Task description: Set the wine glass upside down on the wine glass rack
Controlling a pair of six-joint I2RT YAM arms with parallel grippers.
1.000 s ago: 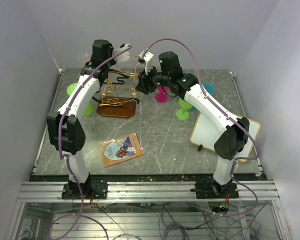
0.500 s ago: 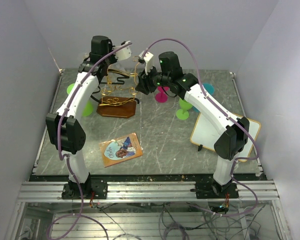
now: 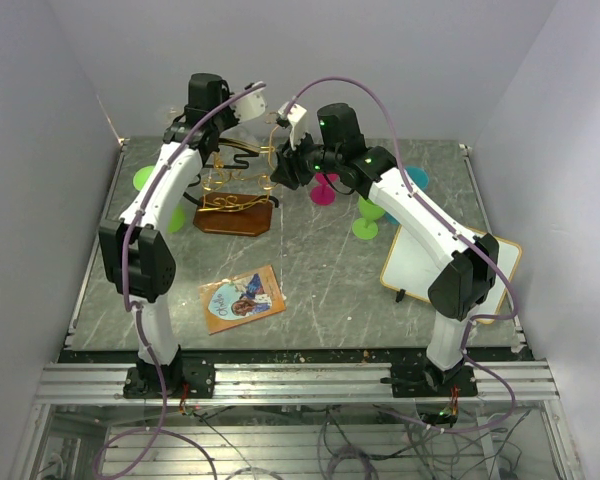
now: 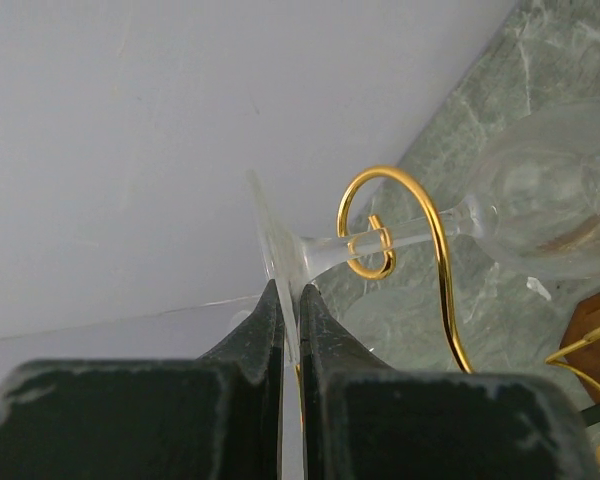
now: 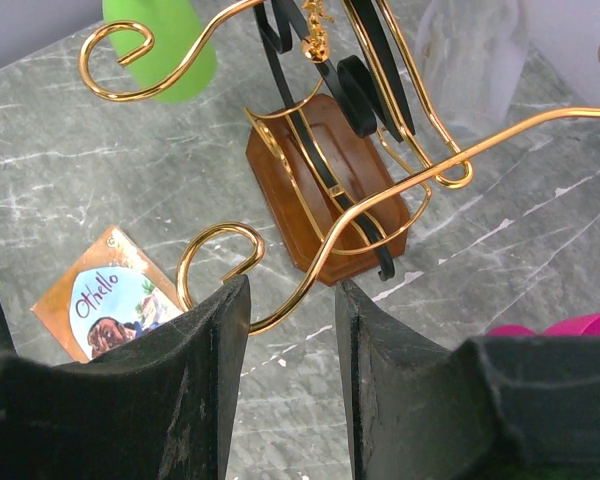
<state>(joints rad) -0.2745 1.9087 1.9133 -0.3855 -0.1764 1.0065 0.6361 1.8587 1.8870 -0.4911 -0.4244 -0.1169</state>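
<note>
My left gripper (image 4: 290,290) is shut on the flat foot of the clear wine glass (image 4: 276,240). The glass lies tilted on its side, its stem passing through a gold scroll curl (image 4: 380,235) of the wine glass rack, and its bowl (image 4: 550,195) is beyond the curl. In the top view the left gripper (image 3: 248,102) is high above the rack (image 3: 232,190) and its brown wooden base (image 3: 235,218). My right gripper (image 3: 280,165) is at the rack's right side. Its fingers (image 5: 292,290) are open, with a gold scroll arm (image 5: 310,270) just beyond them, above the base (image 5: 325,190).
Green goblets (image 3: 143,178) (image 3: 365,226), a pink one (image 3: 323,190) and a teal one (image 3: 416,178) stand around the rack. An Othello card (image 3: 242,298) lies at front centre. A whiteboard (image 3: 435,262) lies at right. Grey walls close in behind.
The left arm has shifted a little to the right and turned with the glass over the rack's top. The right arm has not moved.
</note>
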